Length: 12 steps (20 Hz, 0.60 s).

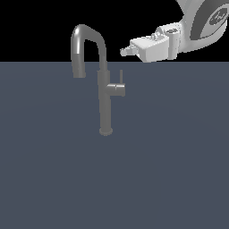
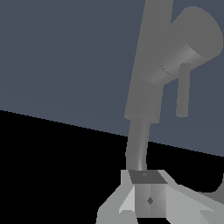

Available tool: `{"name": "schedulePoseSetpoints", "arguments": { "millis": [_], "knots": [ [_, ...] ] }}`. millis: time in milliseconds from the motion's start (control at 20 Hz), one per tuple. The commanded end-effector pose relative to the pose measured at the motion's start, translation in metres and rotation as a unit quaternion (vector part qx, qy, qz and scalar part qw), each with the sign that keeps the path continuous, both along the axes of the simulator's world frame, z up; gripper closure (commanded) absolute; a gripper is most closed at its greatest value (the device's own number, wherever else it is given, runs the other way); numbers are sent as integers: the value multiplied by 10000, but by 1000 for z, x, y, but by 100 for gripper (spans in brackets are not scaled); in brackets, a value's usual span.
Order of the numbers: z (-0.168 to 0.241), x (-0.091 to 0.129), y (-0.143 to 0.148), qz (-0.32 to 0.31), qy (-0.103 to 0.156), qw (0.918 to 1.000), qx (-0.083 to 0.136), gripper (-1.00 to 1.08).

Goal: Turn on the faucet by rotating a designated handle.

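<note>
Exterior view, left to right: faucet (image 1: 105, 96) upright at frame centre on the dark desk (image 1: 44, 179), gooseneck spout (image 1: 82, 42) arching toward upper left; handle (image 1: 118, 88) jutting from column's right side, thin pin upright. Jaws (image 1: 125, 51) at upper right, apart from handle, holding nothing; opening width: cannot tell.

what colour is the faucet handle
Plain grey, matching the column; the handle shows best in the wrist view.
</note>
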<state>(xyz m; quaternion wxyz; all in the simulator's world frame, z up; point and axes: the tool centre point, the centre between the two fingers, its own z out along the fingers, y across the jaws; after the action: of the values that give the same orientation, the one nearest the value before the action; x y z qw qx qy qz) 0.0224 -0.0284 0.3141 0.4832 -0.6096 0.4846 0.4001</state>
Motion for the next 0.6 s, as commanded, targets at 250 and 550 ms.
{"name": "schedulePoseSetpoints", "arguments": {
  "millis": [250,550],
  "knots": [
    [-40,12,-4,-748,558,9932,700,108],
    [-59,15,-4,-1088,812,9855,1022,108]
  ]
}}
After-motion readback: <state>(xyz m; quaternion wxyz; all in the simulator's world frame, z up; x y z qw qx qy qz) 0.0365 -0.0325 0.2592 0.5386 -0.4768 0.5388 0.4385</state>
